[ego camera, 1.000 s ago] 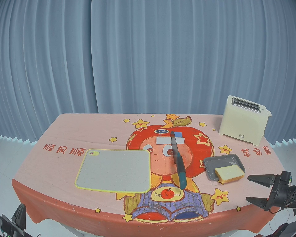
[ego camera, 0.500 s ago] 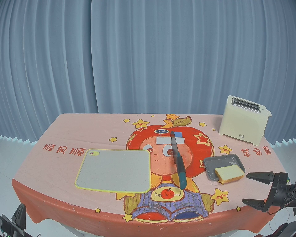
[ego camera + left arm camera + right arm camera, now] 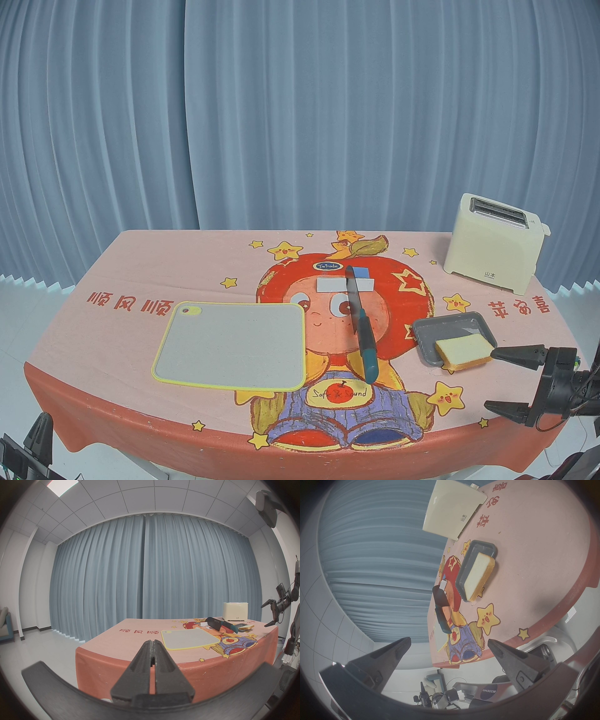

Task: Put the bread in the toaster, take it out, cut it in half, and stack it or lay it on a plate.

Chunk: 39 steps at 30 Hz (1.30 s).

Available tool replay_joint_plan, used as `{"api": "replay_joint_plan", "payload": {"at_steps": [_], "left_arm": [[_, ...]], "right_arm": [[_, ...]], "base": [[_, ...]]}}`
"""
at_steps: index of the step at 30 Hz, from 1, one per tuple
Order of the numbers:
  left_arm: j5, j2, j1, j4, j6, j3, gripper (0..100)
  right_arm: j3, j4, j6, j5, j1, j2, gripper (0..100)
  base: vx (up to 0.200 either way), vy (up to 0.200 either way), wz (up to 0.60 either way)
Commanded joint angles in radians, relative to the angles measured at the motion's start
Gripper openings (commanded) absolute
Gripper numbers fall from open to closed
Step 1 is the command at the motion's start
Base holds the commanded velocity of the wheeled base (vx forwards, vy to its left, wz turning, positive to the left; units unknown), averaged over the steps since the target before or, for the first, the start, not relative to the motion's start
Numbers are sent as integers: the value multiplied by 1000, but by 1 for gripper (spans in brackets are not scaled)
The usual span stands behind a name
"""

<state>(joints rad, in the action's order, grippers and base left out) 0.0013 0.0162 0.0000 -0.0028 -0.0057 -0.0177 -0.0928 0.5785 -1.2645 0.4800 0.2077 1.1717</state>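
**Colour key.** Just ahead of your black right gripper (image 3: 492,380), you see the bread (image 3: 464,349), pale cream on top with a golden-brown crust, on a dark grey plate (image 3: 447,325). Beyond these, the toaster (image 3: 494,250) is cream. Farther across from that gripper, the knife (image 3: 367,350) has a teal handle and a dark blade. The cutting board (image 3: 231,344) is pale grey, rimmed yellow-green. The tablecloth (image 3: 137,275) is pink, edged orange-red, with a red apple-headed cartoon figure, yellow stars and red characters. The curtain (image 3: 300,112) is pleated blue-grey.
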Motion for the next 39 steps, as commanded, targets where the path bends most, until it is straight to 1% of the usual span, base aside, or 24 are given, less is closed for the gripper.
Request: {"api": "replay_joint_plan", "payload": {"at_steps": [1,5,13,16,24,33,39], "left_arm": [[0,-15,0,0,0,18,0],[0,-15,0,0,0,18,0],[0,-15,0,0,0,18,0],[0,-15,0,0,0,18,0],[0,-15,0,0,0,18,0],[0,-15,0,0,0,18,0],[0,-15,0,0,0,18,0]], "right_arm": [[4,1,8,0,1,34,100],[5,1,22,0,1,34,100],[2,1,30,-1,-1,31,100],[5,0,57,-3,-2,32,100],[4,0,60,-3,-5,39,100],[-5,1,66,-6,-5,80,100],[-16,6,97,-8,-10,158,100]], "base": [[0,0,0],[0,0,0],[0,0,0],[0,0,0],[0,0,0],[0,0,0],[0,0,0]]}}
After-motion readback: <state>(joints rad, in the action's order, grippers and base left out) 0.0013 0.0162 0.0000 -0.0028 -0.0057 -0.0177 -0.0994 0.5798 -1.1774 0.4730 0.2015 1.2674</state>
